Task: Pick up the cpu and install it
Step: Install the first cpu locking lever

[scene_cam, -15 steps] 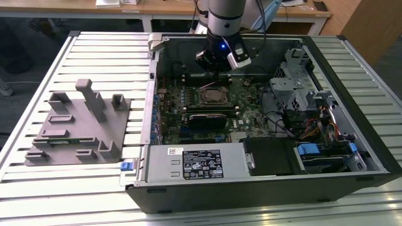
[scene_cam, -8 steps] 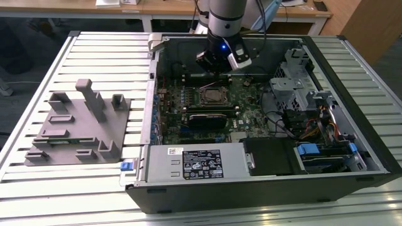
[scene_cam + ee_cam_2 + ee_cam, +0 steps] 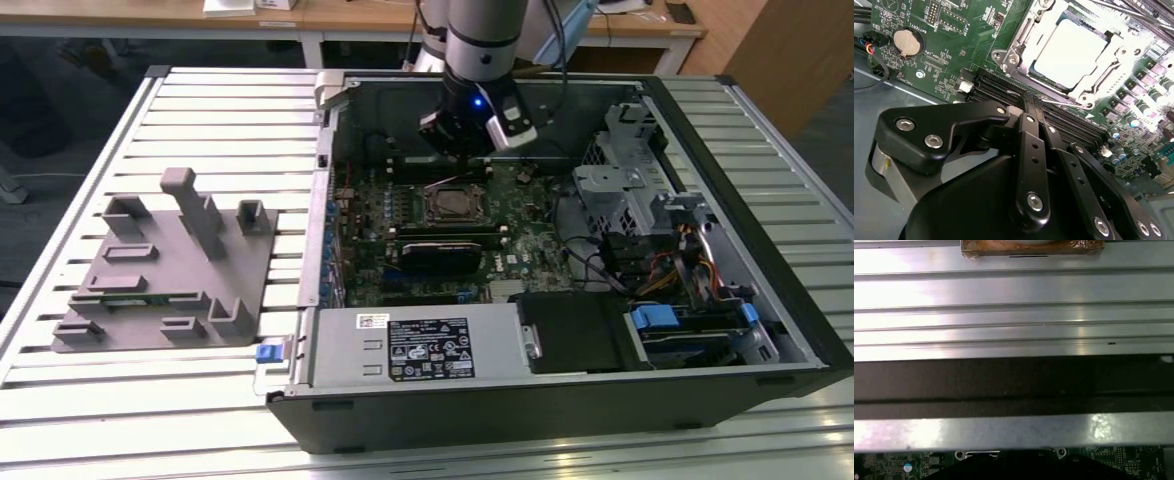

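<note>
Cpu (image 3: 1070,53) seated in the motherboard socket (image 3: 1019,42), silvery top exposed, inside the open computer case (image 3: 747,330). Hand (image 3: 470,142) hovers above the socket, apart from it; gripper closed and empty.

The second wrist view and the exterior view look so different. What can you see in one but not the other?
The second wrist view alone gives the close-up: the cpu, pale and silvery, lying flat in its metal socket frame, a round coin battery, and the gripper's black linkage with its screws.

The exterior view alone takes in the whole open computer case, the grey plastic fixture to the exterior view's left on the slatted table, and the arm coming down.

Both share the green motherboard, the socket and the gripper above the board.
</note>
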Action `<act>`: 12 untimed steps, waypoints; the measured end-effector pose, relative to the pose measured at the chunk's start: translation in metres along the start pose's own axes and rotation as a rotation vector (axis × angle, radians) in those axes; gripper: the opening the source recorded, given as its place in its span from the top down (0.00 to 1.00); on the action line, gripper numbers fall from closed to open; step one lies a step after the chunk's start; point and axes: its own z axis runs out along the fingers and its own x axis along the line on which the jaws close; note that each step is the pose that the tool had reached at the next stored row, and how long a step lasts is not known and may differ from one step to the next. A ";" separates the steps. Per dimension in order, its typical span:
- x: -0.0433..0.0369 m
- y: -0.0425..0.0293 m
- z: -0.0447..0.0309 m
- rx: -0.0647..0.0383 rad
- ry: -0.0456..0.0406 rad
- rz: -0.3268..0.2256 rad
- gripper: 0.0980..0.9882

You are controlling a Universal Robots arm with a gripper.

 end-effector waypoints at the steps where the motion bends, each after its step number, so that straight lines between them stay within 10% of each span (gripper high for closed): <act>1: -0.0003 0.0000 0.0006 0.000 0.0000 0.000 0.99; 12: -0.0036 -0.0006 0.0078 0.000 0.0000 0.000 0.99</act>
